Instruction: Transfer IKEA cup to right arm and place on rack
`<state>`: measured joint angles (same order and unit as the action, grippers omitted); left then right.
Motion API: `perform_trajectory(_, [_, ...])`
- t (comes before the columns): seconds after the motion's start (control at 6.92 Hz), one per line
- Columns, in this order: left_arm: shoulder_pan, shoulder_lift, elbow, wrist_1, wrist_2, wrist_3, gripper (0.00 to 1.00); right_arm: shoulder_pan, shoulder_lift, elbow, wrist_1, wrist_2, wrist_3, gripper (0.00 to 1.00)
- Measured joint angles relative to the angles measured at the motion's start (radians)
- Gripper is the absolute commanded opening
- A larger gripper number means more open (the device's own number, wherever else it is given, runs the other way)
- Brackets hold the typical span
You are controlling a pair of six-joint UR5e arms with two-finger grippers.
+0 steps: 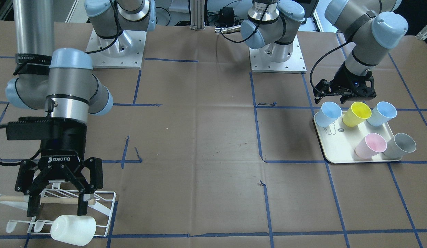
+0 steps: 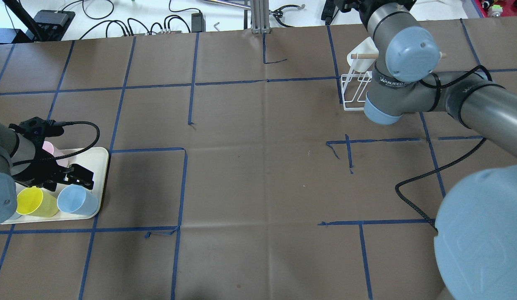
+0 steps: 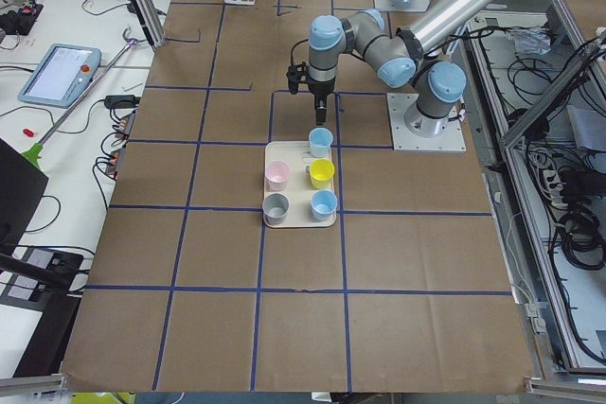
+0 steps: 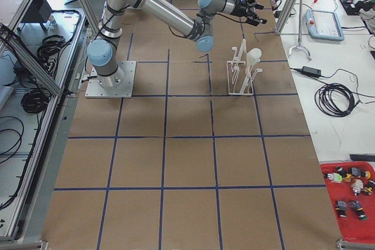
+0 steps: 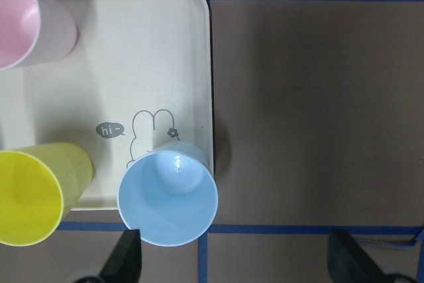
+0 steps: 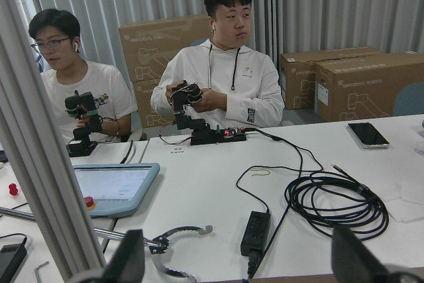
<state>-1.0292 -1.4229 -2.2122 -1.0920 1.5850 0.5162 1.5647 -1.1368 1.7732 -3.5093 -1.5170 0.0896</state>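
We've got the white cup (image 1: 73,230), matte and slightly tapered, lying on its side over a looped prong of the thin white wire rack (image 1: 111,213), close to the round wooden dowel (image 1: 12,198). The right gripper (image 1: 57,209) is held high above it, pointing out sideways, jaws apart and holding nothing. The left gripper (image 1: 332,97) hovers over the smooth cream tray (image 1: 337,151) of pastel cups (image 1: 357,113), jaws apart too.

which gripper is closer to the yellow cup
Left. The left gripper hovers over the tray, close by the yellow cup; the right gripper is far across the table, over the rack.
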Motion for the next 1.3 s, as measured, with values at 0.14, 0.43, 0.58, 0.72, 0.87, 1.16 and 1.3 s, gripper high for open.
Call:
perform_trajectory(0.14, [0.002, -0.029, -0.012, 0.017, 0.001, -0.009, 0.99, 0.017, -0.047, 0.039, -0.001, 0.002, 0.016, 1.00])
perform_trajectory(0.43, [0.036, -0.087, -0.019, 0.034, 0.003, -0.019, 0.99, 0.057, -0.139, 0.134, -0.003, 0.006, 0.157, 1.00])
perform_trajectory(0.58, [0.049, -0.104, -0.020, 0.044, 0.004, -0.018, 0.97, 0.085, -0.177, 0.175, -0.004, 0.007, 0.267, 1.00])
perform_trajectory(0.72, [0.054, -0.114, -0.021, 0.048, 0.005, -0.018, 0.84, 0.114, -0.210, 0.206, -0.005, 0.007, 0.378, 1.00])
perform_trajectory(0.87, [0.056, -0.120, -0.022, 0.050, 0.006, -0.017, 0.60, 0.140, -0.237, 0.234, -0.009, 0.007, 0.481, 1.00])
perform_trajectory(1.16, [0.057, -0.126, -0.022, 0.049, 0.009, -0.008, 0.16, 0.169, -0.270, 0.285, -0.018, 0.010, 0.746, 1.00])
perform_trajectory(1.3, [0.057, -0.128, -0.022, 0.049, 0.010, -0.005, 0.04, 0.174, -0.280, 0.305, -0.020, 0.019, 0.906, 1.00])
